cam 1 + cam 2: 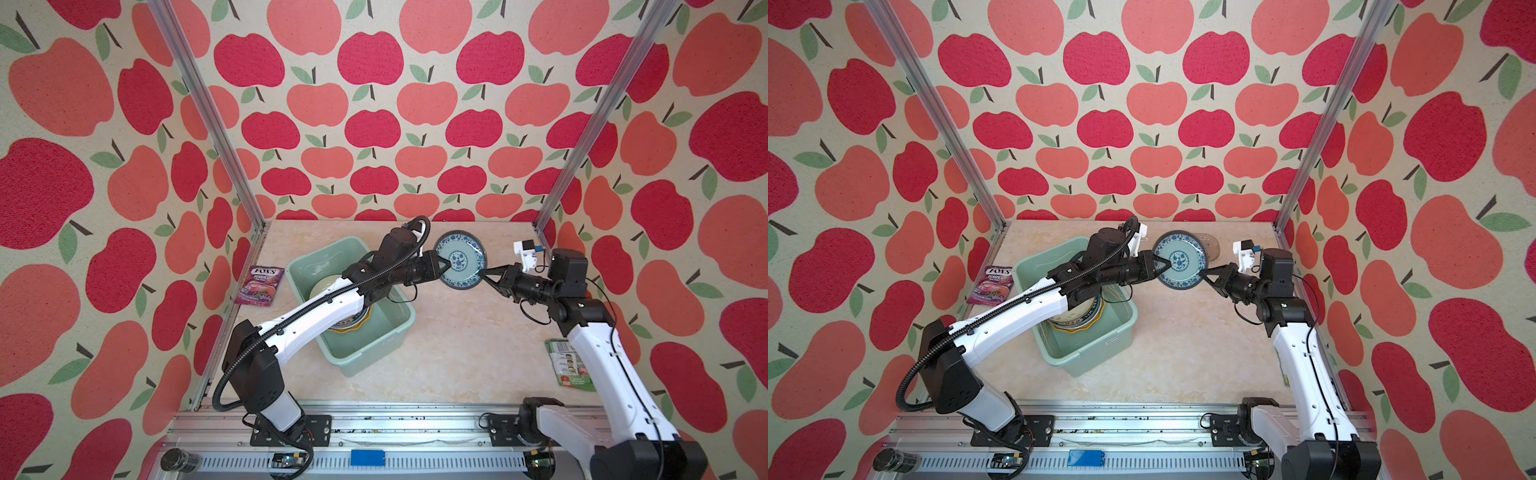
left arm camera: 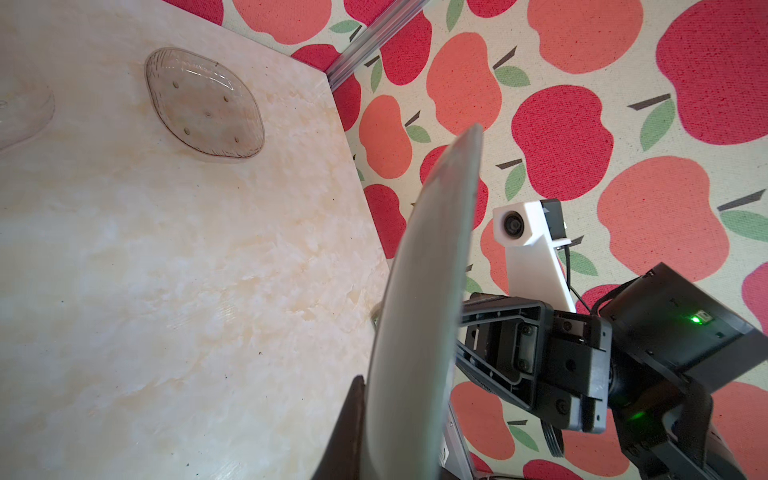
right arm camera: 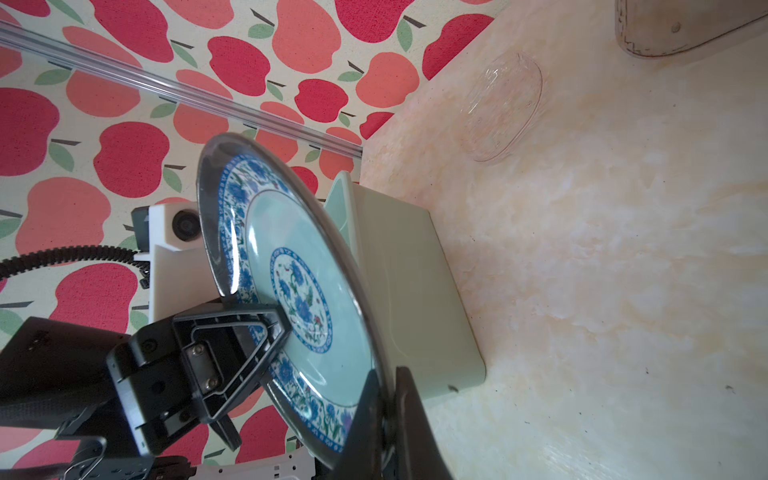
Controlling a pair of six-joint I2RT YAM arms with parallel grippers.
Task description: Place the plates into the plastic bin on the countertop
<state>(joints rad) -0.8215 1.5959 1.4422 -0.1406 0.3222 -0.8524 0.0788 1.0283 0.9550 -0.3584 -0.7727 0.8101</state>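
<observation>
**Blue-patterned round plate being held from both sides in mid-air**

Both top views are showing this plate tilted up on edge with its painted face turned toward the near side. It is hanging over the beige marble-look countertop in the far middle of the scene, just right of the mint-green rectangular plastic bin.

The left gripper is pinching the plate's left rim, jaws pressed together on it. In the right wrist view one of its fingers is lying across the painted border. The right gripper is pinching the lower right rim. In that same wrist view its two dark fingers are sitting on either side of the plate's edge.

A stack of round plates is lying inside the bin, partly hidden under the left arm, with a yellow scalloped rim showing low in the pile. Two squarish translucent glass plates are resting flat on the countertop at the far side, apart from each other.

A purple snack packet is lying at the left edge beside the bin. A green snack packet is lying at the near right edge, partly under the right arm.
</observation>
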